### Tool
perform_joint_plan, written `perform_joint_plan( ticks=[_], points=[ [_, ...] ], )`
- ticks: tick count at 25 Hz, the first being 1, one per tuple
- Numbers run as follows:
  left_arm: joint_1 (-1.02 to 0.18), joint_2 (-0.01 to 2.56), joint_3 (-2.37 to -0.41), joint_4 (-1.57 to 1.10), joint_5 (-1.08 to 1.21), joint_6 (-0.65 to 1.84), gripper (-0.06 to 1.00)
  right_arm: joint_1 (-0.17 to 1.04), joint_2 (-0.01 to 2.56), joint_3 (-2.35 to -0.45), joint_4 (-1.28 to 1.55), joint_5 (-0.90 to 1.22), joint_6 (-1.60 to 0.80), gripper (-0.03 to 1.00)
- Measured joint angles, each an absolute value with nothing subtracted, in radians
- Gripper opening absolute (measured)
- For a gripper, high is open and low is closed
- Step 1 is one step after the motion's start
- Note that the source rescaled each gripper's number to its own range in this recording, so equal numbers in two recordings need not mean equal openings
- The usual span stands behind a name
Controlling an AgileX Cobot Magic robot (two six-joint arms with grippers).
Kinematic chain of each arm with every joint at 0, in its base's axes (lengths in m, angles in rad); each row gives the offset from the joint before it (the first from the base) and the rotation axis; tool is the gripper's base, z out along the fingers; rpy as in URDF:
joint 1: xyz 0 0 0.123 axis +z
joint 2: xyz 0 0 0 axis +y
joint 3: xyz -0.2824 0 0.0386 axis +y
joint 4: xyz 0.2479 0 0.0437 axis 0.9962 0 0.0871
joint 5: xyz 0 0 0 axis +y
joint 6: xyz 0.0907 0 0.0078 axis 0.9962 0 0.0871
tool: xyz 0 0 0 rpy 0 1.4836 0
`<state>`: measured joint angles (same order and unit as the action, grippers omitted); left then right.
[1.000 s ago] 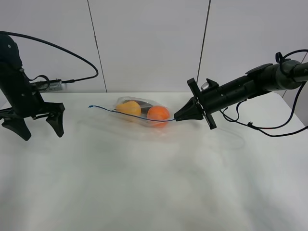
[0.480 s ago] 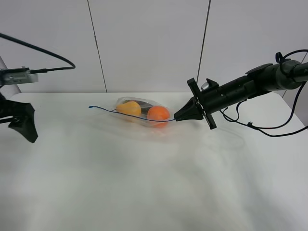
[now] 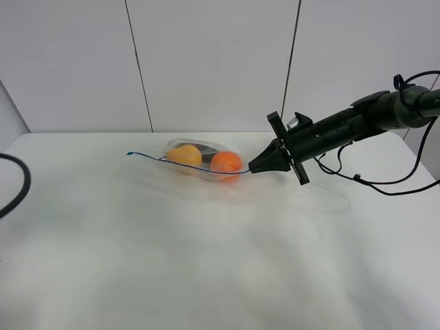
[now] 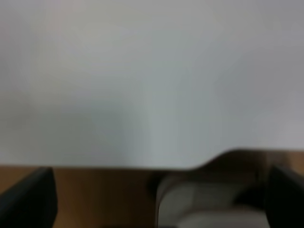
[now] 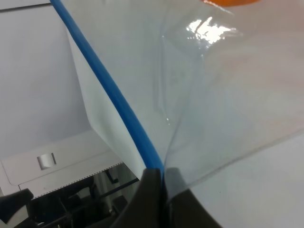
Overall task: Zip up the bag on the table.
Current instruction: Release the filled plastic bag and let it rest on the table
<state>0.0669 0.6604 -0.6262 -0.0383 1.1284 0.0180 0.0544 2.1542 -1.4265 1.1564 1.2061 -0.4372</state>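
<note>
Right, status:
bag (image 3: 203, 162): lies far-centre on the table (image 3: 206, 275), pear and orange inside
right gripper (image 3: 253, 167): pinched shut on the blue zipper strip (image 5: 109, 92) at the bag's right end
left gripper: out of the high view; wrist view blurred, jaws wide open
progress: strip looks gathered into one line; seal unconfirmed
text/labels: none legible

Left wrist view is heavily blurred. Most of it is a plain pale grey-white surface (image 4: 152, 80), can't tell if it's wall or table. Beyond the edge of that surface sits a brown band (image 4: 104, 194). Two dark finger tips of the left gripper (image 4: 156, 199) show at opposite corners by the brown band, well apart. Between them is a blurry light grey shape (image 4: 199, 209), unidentifiable.
</note>
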Motion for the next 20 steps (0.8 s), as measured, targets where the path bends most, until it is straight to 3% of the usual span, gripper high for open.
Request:
perform_joint_plan(
  ticks=[4, 11, 14, 17, 20],
  points=[
    [0.067, 0.45, -0.51, -0.037, 1.08, 0.0, 1.0, 0.054, 2.154, -1.427, 1.156, 1.206, -0.438, 0.0],
    [0.067, 0.189, -0.5, -0.038, 1.07, 0.0, 1.0, 0.054, 2.154, -1.427, 1.156, 1.206, -0.446, 0.0],
    [0.067, 0.085, -0.5, -0.038, 1.07, 0.0, 1.0, 0.054, 2.154, -1.427, 1.146, 1.206, -0.448, 0.05],
    [0.067, 0.004, -0.5, -0.037, 1.07, 0.0, 1.0, 0.054, 2.154, -1.427, 1.142, 1.206, -0.448, 0.25],
    [0.067, -0.006, -0.5, -0.027, 1.07, 0.0, 1.0, 0.054, 2.154, -1.427, 1.137, 1.206, -0.448, 0.64]
  ],
)
